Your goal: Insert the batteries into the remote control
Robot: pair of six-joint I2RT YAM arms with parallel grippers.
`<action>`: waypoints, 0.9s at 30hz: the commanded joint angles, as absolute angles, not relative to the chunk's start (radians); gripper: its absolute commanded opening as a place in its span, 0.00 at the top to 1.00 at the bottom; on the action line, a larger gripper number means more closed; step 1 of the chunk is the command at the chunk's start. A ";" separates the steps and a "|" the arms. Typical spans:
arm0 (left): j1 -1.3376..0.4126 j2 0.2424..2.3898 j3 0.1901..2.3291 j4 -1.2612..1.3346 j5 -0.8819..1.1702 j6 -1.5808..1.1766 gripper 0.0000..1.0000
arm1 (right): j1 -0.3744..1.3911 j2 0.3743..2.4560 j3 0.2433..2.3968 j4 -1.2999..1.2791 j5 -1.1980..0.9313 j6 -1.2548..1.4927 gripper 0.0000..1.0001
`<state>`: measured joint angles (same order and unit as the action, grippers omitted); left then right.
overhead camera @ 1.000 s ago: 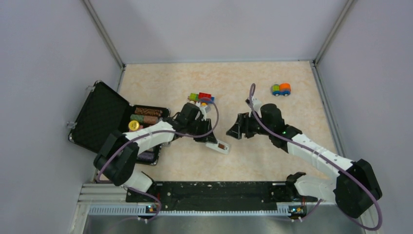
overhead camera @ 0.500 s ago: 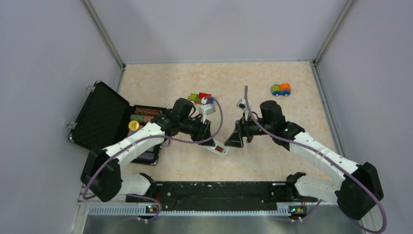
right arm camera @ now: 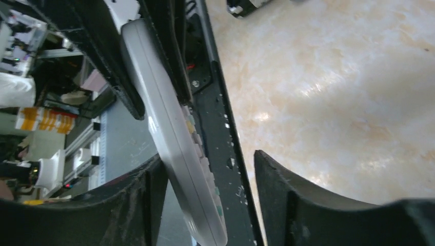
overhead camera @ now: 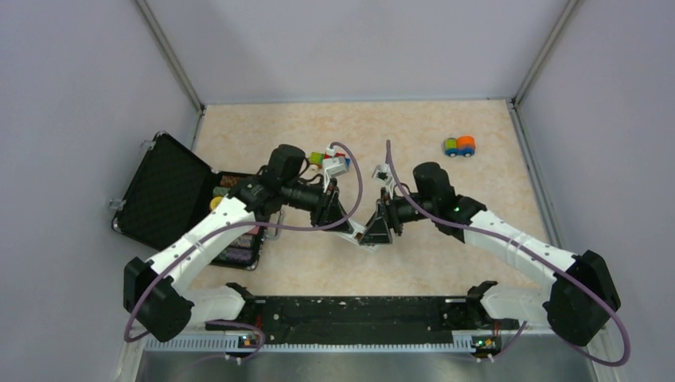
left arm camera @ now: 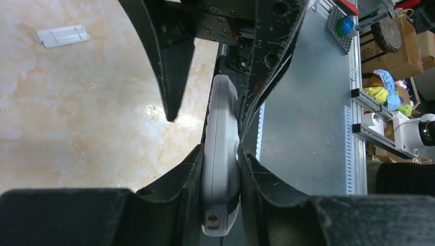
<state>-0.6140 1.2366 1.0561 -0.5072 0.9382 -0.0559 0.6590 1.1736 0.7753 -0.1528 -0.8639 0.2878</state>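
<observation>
Over table (overhead camera: 446, 263) centre: left gripper (left arm camera: 221, 151) clamped on remote control (left arm camera: 223, 110); right gripper (right arm camera: 208, 156) apart, straddling its free end. Judgement: close right squarely before left releases; 2-point hold prevents twisting. Back cover (left arm camera: 62, 36) lies on table.

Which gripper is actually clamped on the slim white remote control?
The left gripper: it squeezes the slim white remote control from both sides. The right gripper is open around the other end, one finger clear of it.

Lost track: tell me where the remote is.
Top view, centre of the table: the remote is clamped in the left gripper, its far end inside the open right gripper.
</observation>
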 commanded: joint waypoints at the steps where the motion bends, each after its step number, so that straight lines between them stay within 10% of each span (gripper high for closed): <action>1: -0.589 1.190 1.101 -0.495 1.046 -0.053 1.00 | 0.678 1.169 0.754 0.060 -0.984 0.417 0.46; 5: -0.583 1.173 1.116 -0.460 1.007 -0.095 0.98 | 0.678 1.181 0.756 0.107 -1.019 0.482 0.75; 9: -0.578 1.114 1.107 -0.400 0.868 -0.156 0.52 | 0.678 1.174 0.754 0.167 -1.007 0.566 0.95; 12: -0.574 1.041 1.060 -0.297 0.738 -0.264 0.36 | 0.678 1.154 0.719 0.328 -0.969 0.698 0.99; 27: -0.576 0.949 0.818 0.230 0.365 -0.904 0.37 | 0.678 1.214 0.668 0.927 -0.819 1.118 1.00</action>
<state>-0.5766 0.9394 0.8272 0.1017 0.4480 -0.7670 0.6693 1.1938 0.6666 0.7246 -0.8371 1.0267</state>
